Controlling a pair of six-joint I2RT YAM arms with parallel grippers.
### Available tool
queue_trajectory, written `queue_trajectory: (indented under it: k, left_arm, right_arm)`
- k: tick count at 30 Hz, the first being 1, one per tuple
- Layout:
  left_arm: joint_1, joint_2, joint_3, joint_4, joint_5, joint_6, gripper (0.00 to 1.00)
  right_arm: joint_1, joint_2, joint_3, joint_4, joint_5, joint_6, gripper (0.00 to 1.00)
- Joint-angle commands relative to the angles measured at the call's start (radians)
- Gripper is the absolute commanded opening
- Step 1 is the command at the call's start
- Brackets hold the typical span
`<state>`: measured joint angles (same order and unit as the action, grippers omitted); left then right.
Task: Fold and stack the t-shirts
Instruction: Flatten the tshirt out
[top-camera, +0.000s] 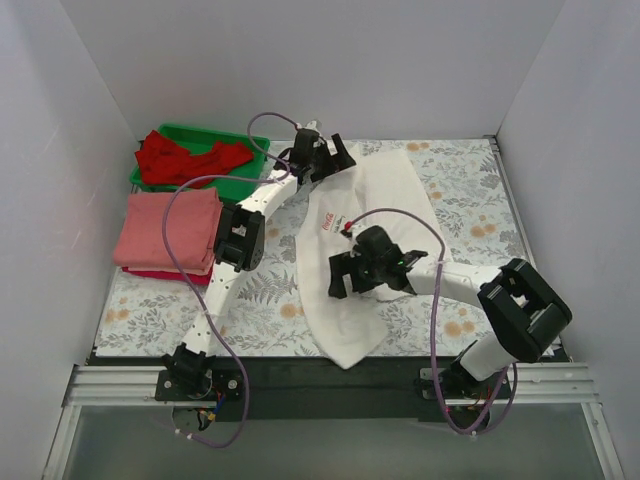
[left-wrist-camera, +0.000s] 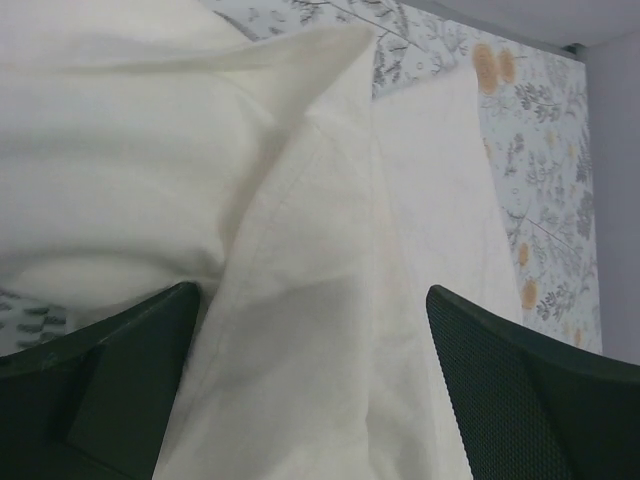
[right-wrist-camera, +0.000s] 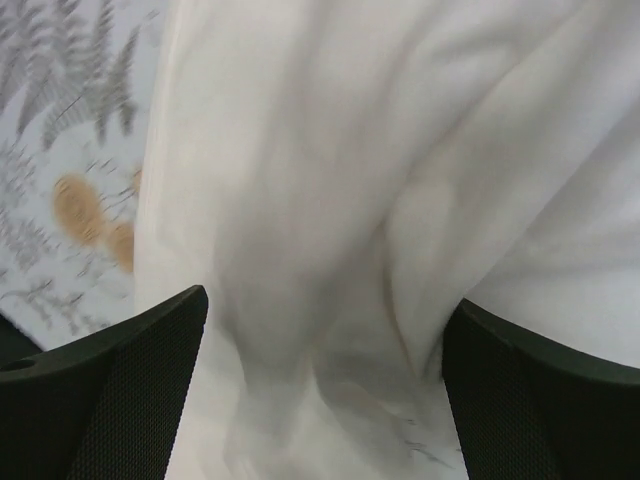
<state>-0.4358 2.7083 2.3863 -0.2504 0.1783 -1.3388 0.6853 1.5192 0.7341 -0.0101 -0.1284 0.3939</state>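
Closest to the lens in each wrist view are the dark fingers, spread wide. The left gripper (left-wrist-camera: 315, 395) is released, with only cream cloth showing between its fingers. The right gripper (right-wrist-camera: 325, 400) is likewise released, hovering over a rumpled run of the same cloth. Neither is pinching anything, as far as these views show.

The white t-shirt (top-camera: 365, 230) lies stretched long across the floral table (top-camera: 470, 200). Its far end is directly beneath the left gripper (top-camera: 325, 155), its middle is under the right gripper (top-camera: 345, 275), and its near end runs on past the right gripper toward the arm bases. It looks narrowed lengthwise but not yet squared into a packet, so I judge this shirt to be mid-fold.

Well to the left of both grippers, a pink t-shirt (top-camera: 168, 228) sits folded flat on a crimson t-shirt (top-camera: 165, 273), which makes two stacked. Beyond that stack, left of the left gripper, the red t-shirts (top-camera: 185, 158) lie crumpled in a green tray (top-camera: 205, 131) and are unfolded. Roughly half the work seems left.

The only writing is a small red mark (top-camera: 327, 222) on the white shirt, between the two grippers. It looks like a Coca-Cola logo.
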Motion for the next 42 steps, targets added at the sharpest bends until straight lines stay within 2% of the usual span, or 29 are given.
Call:
queue_trajectory:
  k: [1, 5, 8, 13, 17, 20, 24, 26, 28, 33, 35, 38, 42]
  left_arm:
    - [-0.011, 0.068, 0.051, -0.011, 0.15, 0.001, 0.98]
    - [-0.011, -0.036, -0.019, 0.031, 0.191, 0.029, 0.98]
    - [-0.011, -0.143, -0.145, 0.056, 0.133, 0.069, 0.98]
    - [-0.009, -0.407, -0.329, 0.037, 0.037, 0.148, 0.98]
    - [-0.011, -0.632, -0.568, 0.042, -0.074, 0.152, 0.98]
    - [-0.014, -0.797, -0.778, 0.057, -0.135, 0.132, 0.98]
    - [-0.05, -0.978, -1.123, 0.123, -0.1, 0.084, 0.98]
    - [-0.073, -1.034, -1.208, 0.19, -0.045, 0.064, 0.98]
    - [-0.101, -1.042, -1.271, 0.235, -0.034, 0.055, 0.98]
    - [-0.11, -0.961, -1.271, 0.235, -0.049, 0.036, 0.98]
    - [-0.11, -0.928, -1.256, 0.226, -0.078, 0.036, 0.98]
    - [-0.11, -0.863, -1.219, 0.198, -0.201, 0.035, 0.98]
    - [-0.1, -0.786, -1.162, 0.145, -0.267, 0.024, 0.98]
  right_arm:
    - [0.155, 0.021, 0.043, -0.114, -0.062, 0.066, 0.96]
    - [0.186, -0.025, 0.132, -0.223, 0.086, 0.023, 0.98]
    - [0.169, -0.077, 0.154, -0.272, 0.2, -0.006, 0.98]
    - [0.008, -0.175, 0.128, -0.31, 0.237, -0.003, 0.98]
    - [-0.15, -0.209, 0.094, -0.314, 0.233, -0.017, 0.98]
    - [-0.208, -0.18, 0.083, -0.315, 0.239, -0.039, 0.98]
    - [-0.266, -0.107, 0.129, -0.306, 0.237, -0.059, 0.98]
    - [-0.291, -0.061, 0.154, -0.294, 0.237, -0.078, 0.98]
    - [-0.308, -0.027, 0.2, -0.274, 0.242, -0.102, 0.98]
    - [-0.378, 0.117, 0.297, -0.241, 0.201, -0.122, 0.98]
    - [-0.395, 0.156, 0.327, -0.237, 0.159, -0.135, 0.98]
    - [-0.417, 0.229, 0.359, -0.235, 0.141, -0.13, 0.98]
    - [-0.444, 0.277, 0.367, -0.232, 0.136, -0.132, 0.98]
